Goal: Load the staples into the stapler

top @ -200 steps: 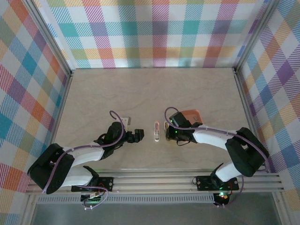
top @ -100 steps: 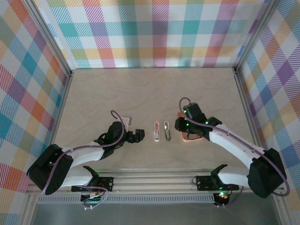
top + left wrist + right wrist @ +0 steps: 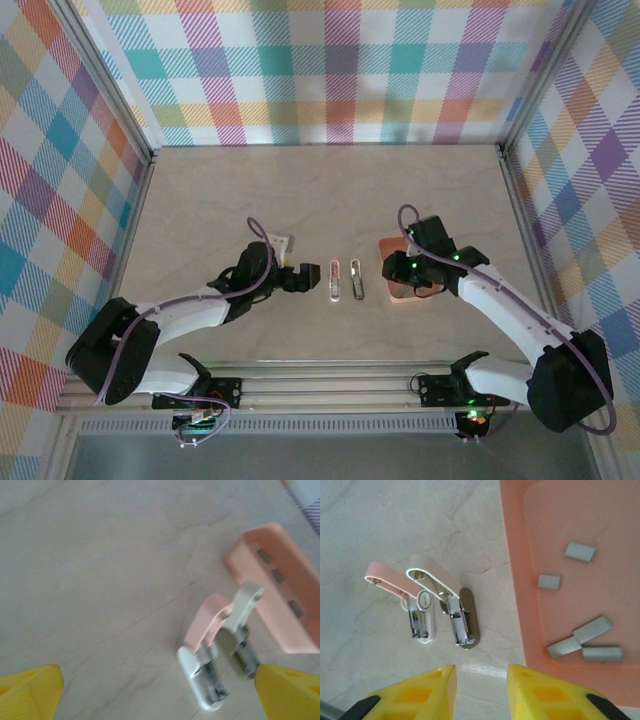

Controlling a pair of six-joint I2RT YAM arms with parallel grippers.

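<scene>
— Beige marbled desk (image 3: 300,190) from above: how much open room is there?
— Plenty. Open surface runs back to the plaid walls (image 3: 340,70), which stand on three sides behind metal posts (image 3: 118,100). A rail (image 3: 330,385) runs along the near edge. The stapler (image 3: 335,280) lies mid-desk. A grey-white oblong piece (image 3: 356,279) is just beside it on its right, and the salmon tray (image 3: 389,290) is a little further right.
— And the pincers?
— The left pincer (image 3: 302,281) sits just left of the stapler. The right pincer (image 3: 400,272) hangs at the tray's left side.
— Left wrist view?
— Blurred. Its yellow fingertips (image 3: 30,692) sit in opposite lower corners, wide apart. Bare desk stretches ahead on the left. The pink stapler (image 3: 206,625), lid swung up, lies ahead on the right, with the tray (image 3: 292,635) beyond it.
— Right wrist view?
— The right pincer (image 3: 480,690) has its fingers slightly apart above the desk. Ahead, the stapler (image 3: 410,602) lies open just beside the grey-white piece (image 3: 451,597), apart from the tray's raised edge (image 3: 512,555). The staples (image 3: 592,629), five grey strips, lie loose inside the tray.
</scene>
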